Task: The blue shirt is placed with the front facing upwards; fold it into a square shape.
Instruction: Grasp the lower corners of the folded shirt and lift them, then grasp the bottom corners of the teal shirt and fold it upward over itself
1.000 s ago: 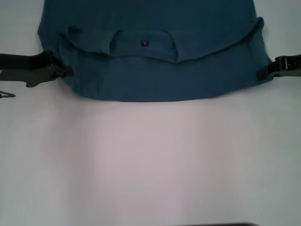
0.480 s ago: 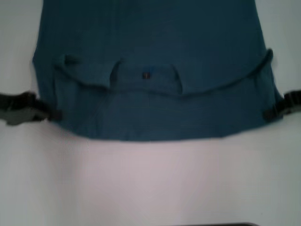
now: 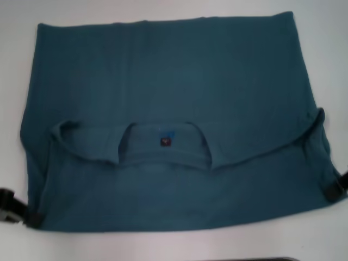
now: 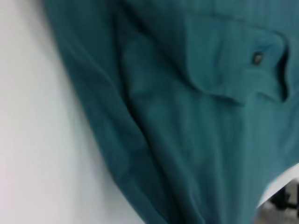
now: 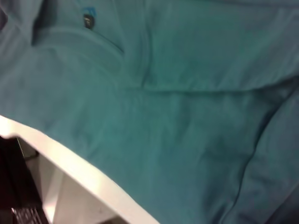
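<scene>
The blue shirt (image 3: 163, 70) lies spread on the white table (image 3: 163, 247), folded over so its ribbed collar (image 3: 163, 157) and small dark neck label (image 3: 165, 142) face up near the front. My left gripper (image 3: 30, 216) grips the shirt's near left corner. At the near right corner my right gripper (image 3: 330, 190) holds the cloth the same way. The left wrist view is filled with the shirt (image 4: 187, 140) and its label (image 4: 257, 58). Close teal cloth (image 5: 187, 107) and the label (image 5: 88, 19) fill the right wrist view. No chest lettering shows.
A narrow strip of white table runs between the shirt's front fold and a dark edge (image 3: 244, 259) at the very front. In the right wrist view the table's white edge (image 5: 70, 161) drops off just beside the cloth.
Both grippers have come back toward me with the shirt's front fold, dragging the whole shirt nearer. Its far edge has come into the head view.
</scene>
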Action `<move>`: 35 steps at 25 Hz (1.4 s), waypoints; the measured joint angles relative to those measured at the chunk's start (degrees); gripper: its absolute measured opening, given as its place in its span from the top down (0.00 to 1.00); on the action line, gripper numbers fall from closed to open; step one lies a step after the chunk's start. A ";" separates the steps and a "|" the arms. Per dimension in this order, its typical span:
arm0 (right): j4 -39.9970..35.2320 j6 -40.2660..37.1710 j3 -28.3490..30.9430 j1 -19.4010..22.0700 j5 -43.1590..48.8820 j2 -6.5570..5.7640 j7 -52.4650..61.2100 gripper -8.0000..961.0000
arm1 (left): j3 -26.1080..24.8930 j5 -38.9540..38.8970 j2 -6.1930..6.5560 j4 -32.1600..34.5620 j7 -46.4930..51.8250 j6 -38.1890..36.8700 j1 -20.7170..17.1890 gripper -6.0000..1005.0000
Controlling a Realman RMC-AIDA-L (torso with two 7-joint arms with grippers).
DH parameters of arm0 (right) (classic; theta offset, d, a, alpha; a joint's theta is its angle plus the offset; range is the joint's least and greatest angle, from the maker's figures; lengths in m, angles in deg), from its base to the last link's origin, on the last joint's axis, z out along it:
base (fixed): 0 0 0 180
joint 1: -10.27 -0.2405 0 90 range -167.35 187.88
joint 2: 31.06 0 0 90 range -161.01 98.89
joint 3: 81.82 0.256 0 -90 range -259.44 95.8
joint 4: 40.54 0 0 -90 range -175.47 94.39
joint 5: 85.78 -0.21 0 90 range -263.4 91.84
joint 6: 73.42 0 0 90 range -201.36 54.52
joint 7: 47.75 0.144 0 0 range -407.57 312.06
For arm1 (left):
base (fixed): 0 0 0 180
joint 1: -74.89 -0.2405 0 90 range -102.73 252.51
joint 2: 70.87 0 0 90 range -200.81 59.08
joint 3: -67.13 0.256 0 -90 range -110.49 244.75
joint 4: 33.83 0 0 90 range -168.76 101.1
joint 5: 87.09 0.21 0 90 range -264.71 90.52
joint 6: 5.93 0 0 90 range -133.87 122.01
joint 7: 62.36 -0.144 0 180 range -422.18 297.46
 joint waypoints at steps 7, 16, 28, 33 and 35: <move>-0.49 -0.99 -0.14 1.12 2.36 0.88 -0.97 0.92 | 0.36 5.16 -0.04 0.17 -1.85 -2.02 -0.27 0.99; 0.01 -1.12 0.39 0.68 1.13 0.40 -1.25 0.92 | 0.56 6.23 -0.81 -0.08 -3.75 -3.19 0.05 0.99; 1.47 -0.76 5.17 -1.33 -11.32 -4.53 -1.44 0.92 | -10.26 4.55 2.80 0.61 -3.03 -3.12 8.17 0.99; 1.59 0.61 11.68 -3.44 -11.82 -6.42 -0.85 0.92 | -14.43 4.50 4.49 1.07 0.23 -2.05 12.99 0.99; 1.54 2.70 13.06 -4.04 -11.85 -6.97 0.28 0.92 | -14.42 4.61 4.94 1.28 1.91 -0.40 14.77 0.99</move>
